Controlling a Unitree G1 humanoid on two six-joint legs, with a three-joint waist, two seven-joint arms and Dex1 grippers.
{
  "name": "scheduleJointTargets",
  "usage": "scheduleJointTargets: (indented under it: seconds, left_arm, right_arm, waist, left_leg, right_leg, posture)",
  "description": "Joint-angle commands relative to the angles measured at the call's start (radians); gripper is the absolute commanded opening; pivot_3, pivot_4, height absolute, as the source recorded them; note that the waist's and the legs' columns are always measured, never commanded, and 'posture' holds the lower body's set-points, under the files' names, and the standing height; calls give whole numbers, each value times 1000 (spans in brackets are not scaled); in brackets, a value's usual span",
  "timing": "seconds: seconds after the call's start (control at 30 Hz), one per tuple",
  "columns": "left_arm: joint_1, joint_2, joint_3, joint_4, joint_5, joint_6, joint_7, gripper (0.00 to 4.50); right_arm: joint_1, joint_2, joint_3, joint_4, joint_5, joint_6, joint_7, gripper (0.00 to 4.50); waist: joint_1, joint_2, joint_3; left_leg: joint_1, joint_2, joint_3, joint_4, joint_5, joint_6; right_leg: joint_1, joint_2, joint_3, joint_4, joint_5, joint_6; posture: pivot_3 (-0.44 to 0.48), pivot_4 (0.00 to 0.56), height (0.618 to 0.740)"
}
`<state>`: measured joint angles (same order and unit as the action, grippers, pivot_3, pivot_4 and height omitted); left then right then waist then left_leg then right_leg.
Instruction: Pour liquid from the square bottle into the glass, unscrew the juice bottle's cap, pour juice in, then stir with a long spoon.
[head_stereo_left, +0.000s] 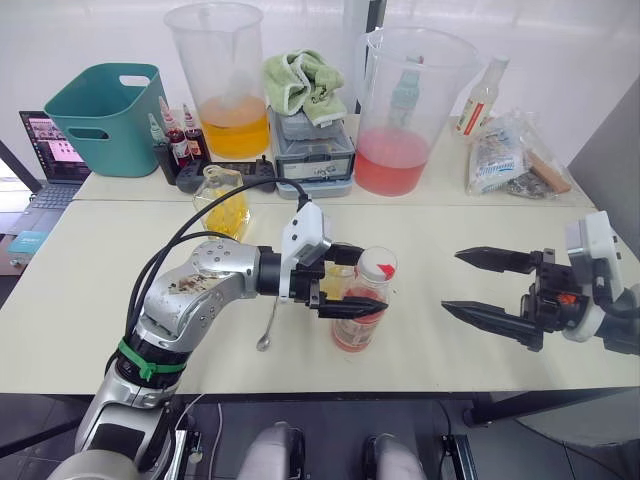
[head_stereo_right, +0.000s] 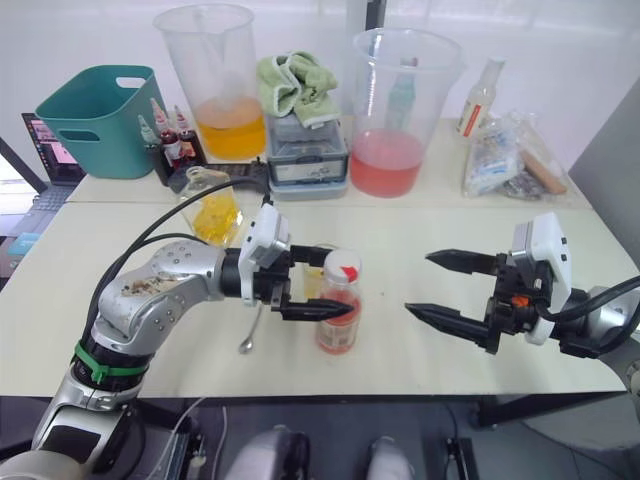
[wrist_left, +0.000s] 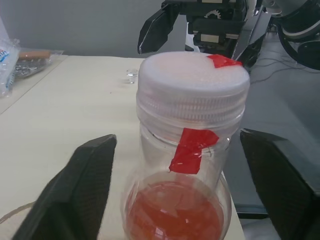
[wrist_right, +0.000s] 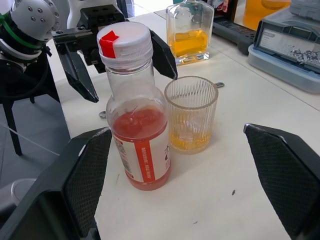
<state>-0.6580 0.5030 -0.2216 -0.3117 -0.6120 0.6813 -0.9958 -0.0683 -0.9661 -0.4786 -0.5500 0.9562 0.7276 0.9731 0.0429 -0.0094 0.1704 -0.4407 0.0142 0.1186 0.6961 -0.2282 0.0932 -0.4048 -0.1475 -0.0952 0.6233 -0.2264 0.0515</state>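
Left gripper (head_stereo_left: 345, 283), fingers apart, straddles the juice bottle (wrist_right: 141, 150) (light, thin plastic, likely slippery); grip below the cap (wrist_left: 192, 80).

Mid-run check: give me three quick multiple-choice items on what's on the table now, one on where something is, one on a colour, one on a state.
1. Where does the long spoon lie?
A. On the table beside the left arm
B. Inside the glass
C. In the teal bin

2. What colour is the tape on the cap?
A. Blue
B. Red
C. Green

3. How is the left gripper set at the juice bottle?
A. Shut on the cap
B. Open, fingers either side of the bottle
C. Holding the bottle in the air

Answers:
1 A: it lies flat on the table, not in the glass.
2 B: a red strip crosses the white cap.
3 B: gaps show both sides, and the bottle stands on the table.
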Motion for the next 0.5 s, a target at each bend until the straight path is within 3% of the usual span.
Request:
scheduleJointTargets:
  seconds: [0.03, 0.13, 0.43, 0.5]
  left_arm:
    - [-24, -8, -7, -13, 8, -10, -12, 2656]
    - [-23, -10, -8, -17, 13, -6, -14, 1693]
    - [-9, 19, -46, -24, 76, -24, -30, 1693]
    - [-6, 16, -48, -28, 76, -22, -29, 1445]
  right_arm:
    - [-43, 6, 14, -50, 42, -4, -27, 4500]
    - [-68, 10, 35, -63, 62, 2, -48, 4500]
    - [-247, 30, 150, -85, 145, 21, -146, 4500]
    - [-252, 33, 153, -85, 153, 24, -150, 4500]
  waist:
    - [-1, 0, 0]
    - [0, 0, 0]
    - [-2, 0, 0]
    - [1, 0, 0]
  left_leg:
    - [0, 0, 0, 0, 0, 0]
    - [0, 0, 0, 0, 0, 0]
    - [0, 0, -1, 0, 0, 0]
    - [0, 0, -1, 0, 0, 0]
  right_leg:
    - [0, 0, 0, 0, 0, 0]
    - [0, 0, 0, 0, 0, 0]
    - [0, 0, 0, 0, 0, 0]
    - [0, 0, 0, 0, 0, 0]
  posture:
    - [0, 150, 739]
    - [0, 150, 739]
    - [0, 150, 739]
    - [0, 150, 739]
